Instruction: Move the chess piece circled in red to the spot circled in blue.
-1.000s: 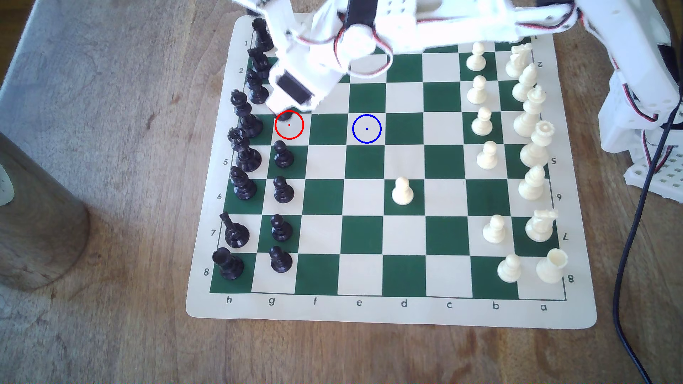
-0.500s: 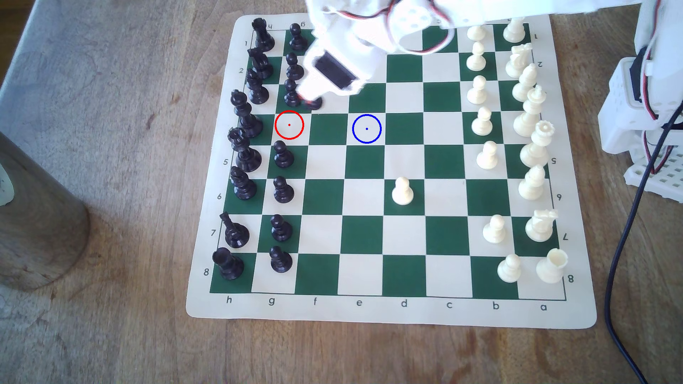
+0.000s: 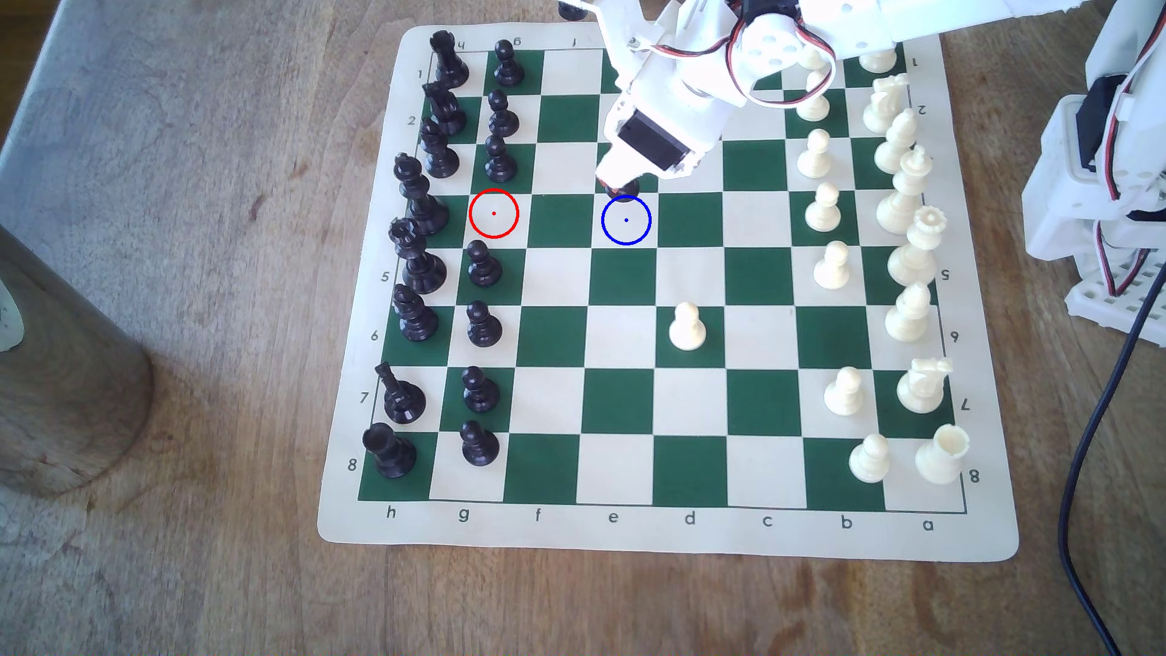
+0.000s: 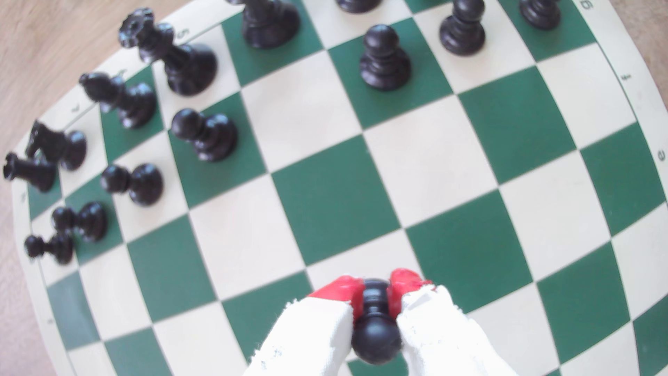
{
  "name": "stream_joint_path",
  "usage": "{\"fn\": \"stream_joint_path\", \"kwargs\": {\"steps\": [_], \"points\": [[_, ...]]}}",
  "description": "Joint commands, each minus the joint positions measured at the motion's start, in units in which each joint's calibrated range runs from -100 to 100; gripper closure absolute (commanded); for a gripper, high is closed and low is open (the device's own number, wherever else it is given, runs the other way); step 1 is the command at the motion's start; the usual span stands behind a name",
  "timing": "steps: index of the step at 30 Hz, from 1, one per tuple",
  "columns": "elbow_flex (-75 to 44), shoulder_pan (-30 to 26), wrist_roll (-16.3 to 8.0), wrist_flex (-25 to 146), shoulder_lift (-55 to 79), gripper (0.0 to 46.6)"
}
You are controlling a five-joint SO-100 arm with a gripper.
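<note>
Exterior view high, steep over chessboard; wrist view close above squares (black side shared)

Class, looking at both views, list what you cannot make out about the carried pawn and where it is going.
- Exterior view: the pincer covers most of the black pawn, so its height above the blue-ringed square is unclear.
- Wrist view: the pawn hides its own base.
- Exterior view: the top edge cuts off a dark part of the hand.

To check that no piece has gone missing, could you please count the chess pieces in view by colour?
Black pieces: 16, counting the pawn held in the hand
Cream-white pieces: 16
Total: 32
</note>
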Motion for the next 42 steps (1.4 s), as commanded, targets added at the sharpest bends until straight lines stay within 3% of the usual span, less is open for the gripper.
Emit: {"fn": "stream_joint_path", "kwargs": {"steps": [1,42], "points": [[-0.77,-0.72,0.20,-1.04,-3.73,44.7],[-5.76,-0.17,1.71,-3.50,8.15,44.6]]}}
